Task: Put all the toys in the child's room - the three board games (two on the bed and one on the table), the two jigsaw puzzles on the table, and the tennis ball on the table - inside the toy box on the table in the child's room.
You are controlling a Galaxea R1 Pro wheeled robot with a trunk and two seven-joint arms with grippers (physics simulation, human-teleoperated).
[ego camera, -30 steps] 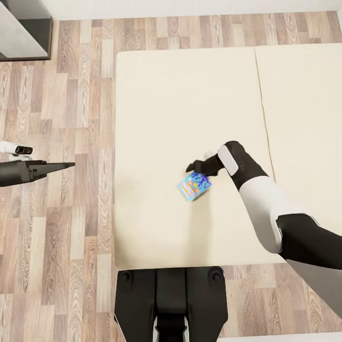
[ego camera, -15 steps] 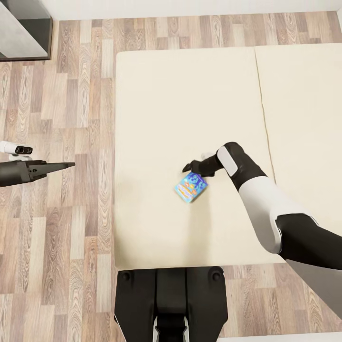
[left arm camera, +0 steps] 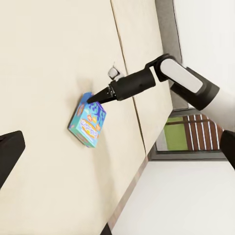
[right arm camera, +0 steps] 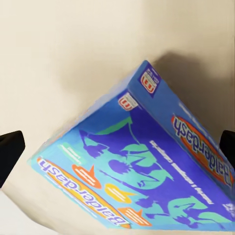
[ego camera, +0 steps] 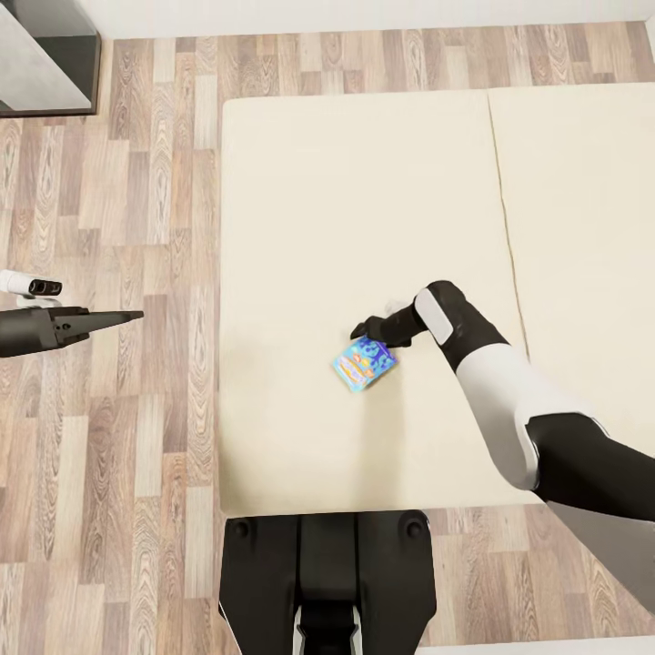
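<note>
Shifted slightly left on the bed point(ego camera: 300, 227), blue board game point(ego camera: 364, 363) touches the right hand point(ego camera: 362, 329), fingers spread.

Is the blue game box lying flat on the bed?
Yes: the box lies flat on the bed, its side wall showing, right claw at its top corner.

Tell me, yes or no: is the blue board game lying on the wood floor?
No. In the head view the blue board game rests on the cream mattress of the bed, at the right gripper.
</note>
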